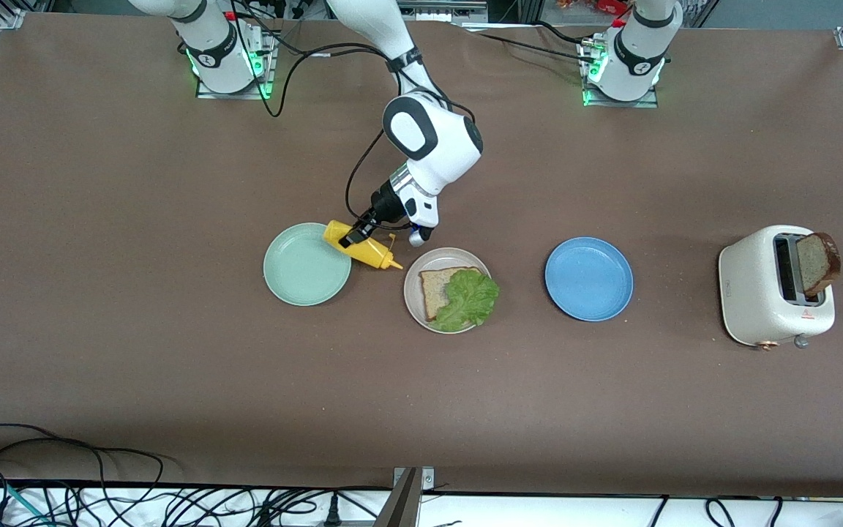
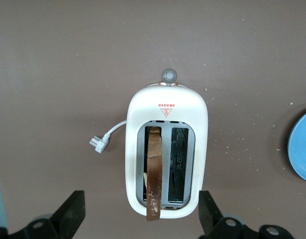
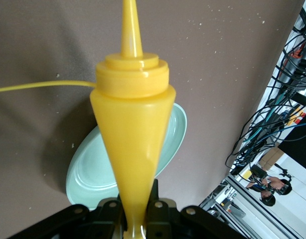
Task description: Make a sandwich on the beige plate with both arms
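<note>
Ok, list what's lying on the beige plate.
On the beige plate: one bread slice with a lettuce leaf over part of it. Anything beneath the lettuce is hidden.

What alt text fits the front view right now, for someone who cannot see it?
The right gripper holds a yellow squeeze bottle over the mint-green plate, beside the beige plate carrying one bread slice and lettuce. A second slice stands in the toaster.

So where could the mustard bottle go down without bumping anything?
The right pincer holds the yellow bottle over the mint-green plate rim. That plate is bare, and so is the blue plate. Open tabletop runs nearer the front camera than all three plates. The beige plate is crowded with bread and lettuce.
</note>
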